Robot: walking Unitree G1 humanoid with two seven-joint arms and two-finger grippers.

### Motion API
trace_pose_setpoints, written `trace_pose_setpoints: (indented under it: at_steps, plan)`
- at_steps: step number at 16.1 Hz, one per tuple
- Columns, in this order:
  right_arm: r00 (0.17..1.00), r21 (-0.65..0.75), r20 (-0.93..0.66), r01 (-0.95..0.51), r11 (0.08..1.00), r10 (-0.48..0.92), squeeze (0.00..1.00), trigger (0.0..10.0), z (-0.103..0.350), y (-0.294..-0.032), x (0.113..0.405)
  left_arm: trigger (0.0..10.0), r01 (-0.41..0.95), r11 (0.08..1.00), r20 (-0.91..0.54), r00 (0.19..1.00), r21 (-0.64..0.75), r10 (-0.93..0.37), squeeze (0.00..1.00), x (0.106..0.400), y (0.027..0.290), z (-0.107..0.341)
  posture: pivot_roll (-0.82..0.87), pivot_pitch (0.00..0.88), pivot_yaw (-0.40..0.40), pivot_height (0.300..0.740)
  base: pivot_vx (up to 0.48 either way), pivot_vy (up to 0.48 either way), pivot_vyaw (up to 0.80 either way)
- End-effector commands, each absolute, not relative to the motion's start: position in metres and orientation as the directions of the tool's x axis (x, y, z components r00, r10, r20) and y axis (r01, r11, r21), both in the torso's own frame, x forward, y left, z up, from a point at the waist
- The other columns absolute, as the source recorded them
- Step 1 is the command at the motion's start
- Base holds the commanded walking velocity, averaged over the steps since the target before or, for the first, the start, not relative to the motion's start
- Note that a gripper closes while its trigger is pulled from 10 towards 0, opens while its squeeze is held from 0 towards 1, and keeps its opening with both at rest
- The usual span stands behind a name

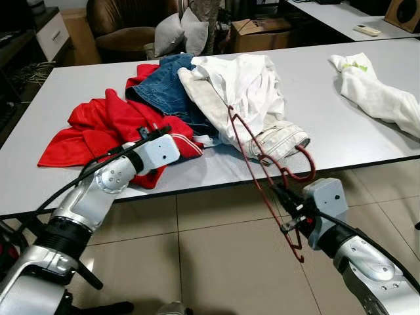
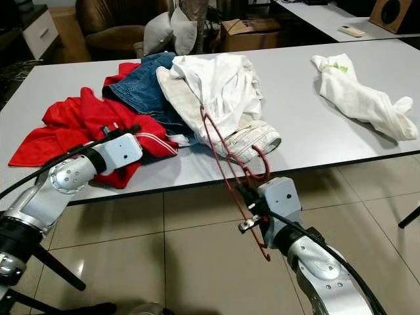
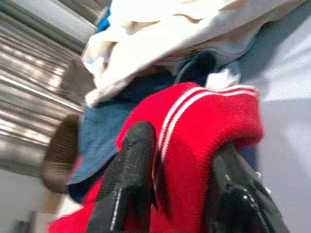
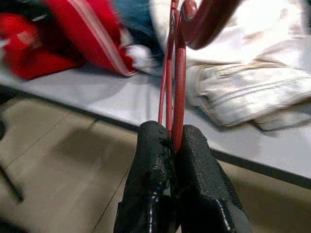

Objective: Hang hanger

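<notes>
My right gripper [image 1: 289,209] is shut on a red wire hanger [image 4: 179,97] and holds it just in front of the white table's [image 1: 341,141] front edge. The hanger tilts up over the edge, its top against a white garment [image 1: 243,79], with its hook [image 1: 308,172] curling to the right. On the table's left part lies a red garment with white stripes [image 1: 98,125]. My left gripper [image 1: 154,133] is closed on it, and a fold of the red cloth [image 3: 194,141] bulges between its fingers [image 3: 131,165].
Blue jeans [image 1: 164,85] lie between the red and white garments in the pile. Another white cloth [image 1: 380,95] lies on the table's right end. A brown armchair [image 1: 125,26] and a cardboard box [image 1: 262,29] stand behind the table. Tiled floor [image 1: 216,249] lies below.
</notes>
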State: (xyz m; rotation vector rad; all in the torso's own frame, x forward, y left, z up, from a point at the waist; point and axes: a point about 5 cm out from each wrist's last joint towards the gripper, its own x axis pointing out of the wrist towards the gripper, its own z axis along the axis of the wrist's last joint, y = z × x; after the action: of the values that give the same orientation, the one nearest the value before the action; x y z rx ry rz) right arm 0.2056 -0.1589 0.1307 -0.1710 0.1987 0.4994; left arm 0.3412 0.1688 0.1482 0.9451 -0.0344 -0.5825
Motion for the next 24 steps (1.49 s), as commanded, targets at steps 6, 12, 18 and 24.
trace_pose_setpoints:
  at_steps: [6,12,18,24]
  plan:
    - [0.729,-0.112,-0.258,-0.674,0.730,0.634,0.00,10.0,0.150,-0.161,0.181,0.0,0.455,0.616,-0.224,0.881,0.643,-0.417,0.00,0.365,0.181,0.170,-0.04,0.000,0.072,0.723,0.000,0.000,0.00]
    - [0.654,-0.093,-0.365,-0.734,0.673,0.663,0.00,10.0,0.138,-0.151,0.188,0.0,0.546,0.700,-0.203,0.833,0.460,-0.515,0.00,0.366,0.182,0.218,-0.03,0.000,0.064,0.723,0.000,0.000,0.00]
    - [0.575,-0.080,-0.299,-0.811,0.580,0.762,0.00,10.0,0.145,-0.123,0.216,0.0,0.586,0.695,-0.120,0.793,0.415,-0.597,0.00,0.349,0.169,0.265,0.03,0.000,0.023,0.723,0.000,0.000,0.00]
    - [0.686,-0.103,-0.124,-0.728,0.678,0.717,0.00,10.0,0.175,-0.127,0.241,0.0,0.591,0.642,-0.162,0.785,0.488,-0.599,0.00,0.352,0.164,0.287,0.01,0.000,0.051,0.723,0.000,0.000,0.00]
